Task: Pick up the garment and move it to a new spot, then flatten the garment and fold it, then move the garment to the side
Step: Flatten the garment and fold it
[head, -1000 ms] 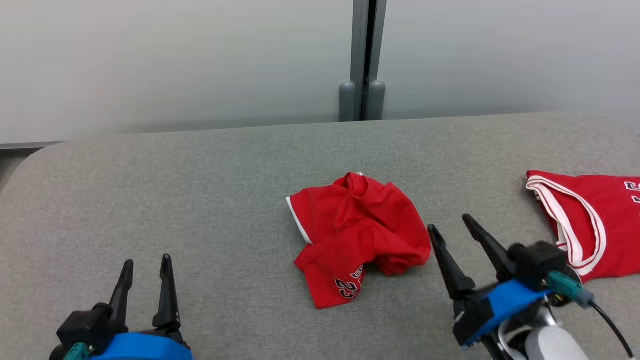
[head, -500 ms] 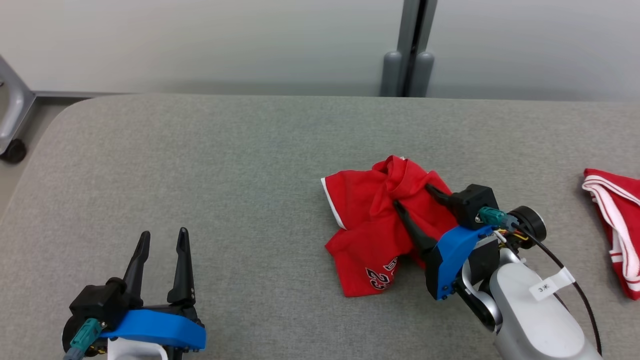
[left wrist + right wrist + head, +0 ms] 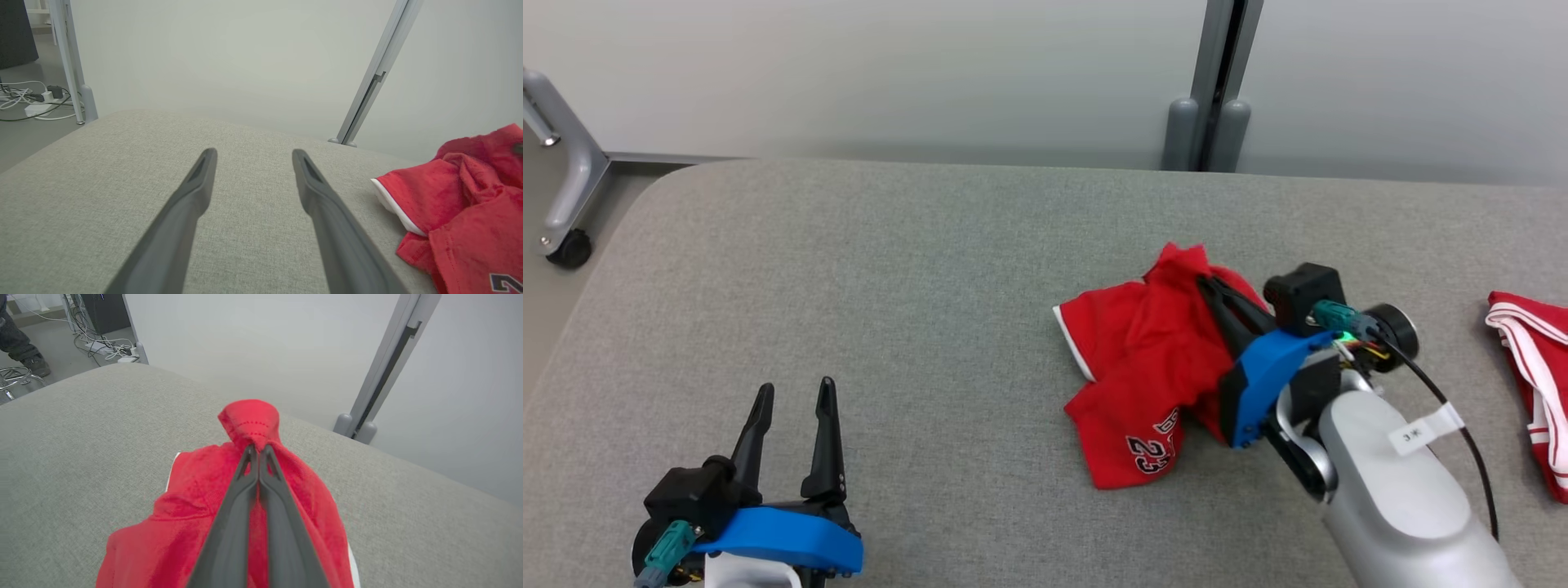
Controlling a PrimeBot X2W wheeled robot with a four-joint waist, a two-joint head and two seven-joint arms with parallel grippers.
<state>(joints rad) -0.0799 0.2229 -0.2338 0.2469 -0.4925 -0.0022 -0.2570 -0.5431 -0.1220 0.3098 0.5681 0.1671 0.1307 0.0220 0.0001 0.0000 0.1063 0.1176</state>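
A crumpled red garment [image 3: 1143,367] with white trim and the number 23 printed near its lower edge lies in a heap on a grey fabric-covered table [image 3: 890,269], right of the table's middle in the head view. The right gripper [image 3: 1205,283] reaches in from the lower right. Its 2 dark fingers are pressed together on a bunched fold at the top of the heap. In the right wrist view a small knob of red cloth pokes out just past the closed tips. That pinched fold stands up as a peak, while the rest of the cloth rests on the table. The left gripper [image 3: 796,387] hovers over bare table at the lower left, well apart from the garment, its fingers spread and holding nothing. A second red garment [image 3: 1531,384] with white striped edging lies at the far right edge. By the look of it, the task is at its very beginning: a grip is taken, but the lift, the move to a new spot, the flattening, the fold and the final shift to the side are all left to do.
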